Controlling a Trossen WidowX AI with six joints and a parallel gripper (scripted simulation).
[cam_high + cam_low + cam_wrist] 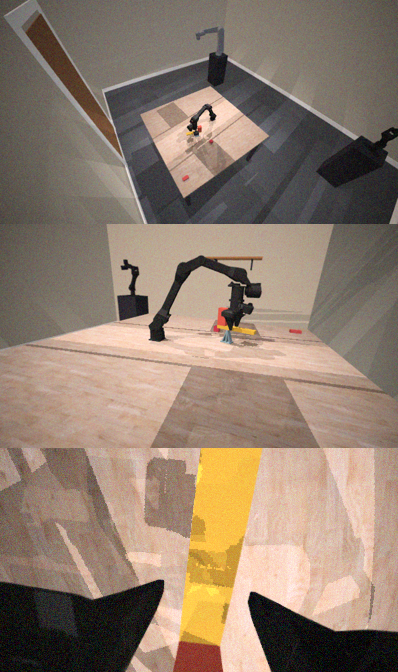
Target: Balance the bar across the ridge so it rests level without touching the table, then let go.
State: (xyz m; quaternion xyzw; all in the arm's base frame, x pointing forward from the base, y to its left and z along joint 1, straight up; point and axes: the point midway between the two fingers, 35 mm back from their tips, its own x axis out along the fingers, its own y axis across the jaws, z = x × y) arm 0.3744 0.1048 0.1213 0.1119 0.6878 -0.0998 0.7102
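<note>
The yellow bar lies across the blue-grey ridge and looks close to level, with both ends above the table. An upright red block appears to stand on the bar's end nearer the arm base; its dark red face shows at the bottom of the wrist view. My gripper is open around the bar, near the ridge. The wrist view shows a gap between each fingertip and the bar. The ridge is hidden in the wrist view, and the fingers partly cover the bar in the exterior view.
A small crimson cube lies on the wooden table near the ridge. A flat red block lies near a far corner. Other arms stand on dark pedestals off the table.
</note>
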